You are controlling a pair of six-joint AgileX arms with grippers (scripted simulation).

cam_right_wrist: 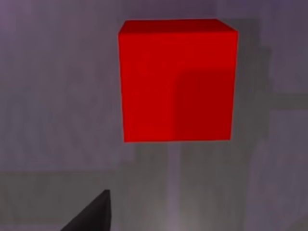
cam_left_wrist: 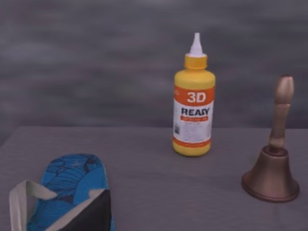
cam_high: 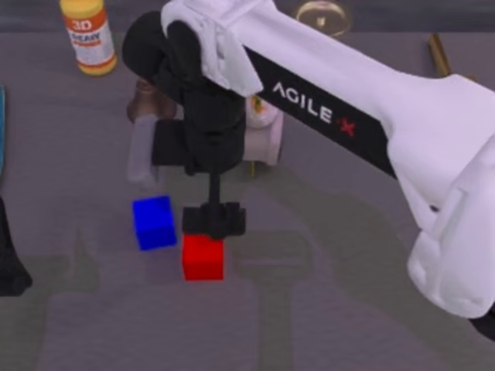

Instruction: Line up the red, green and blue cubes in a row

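A grey desk [cam_high: 348,309] carries the red cube [cam_high: 203,257], which sits flat near its middle. The blue cube [cam_high: 154,222] lies just beside the red cube, up and to its left, apart from it. The right hand [cam_high: 214,220] hangs directly above the red cube's far edge; I cannot tell how wide its fingers stand. The left arm [cam_high: 9,263] waits far left of the red cube.
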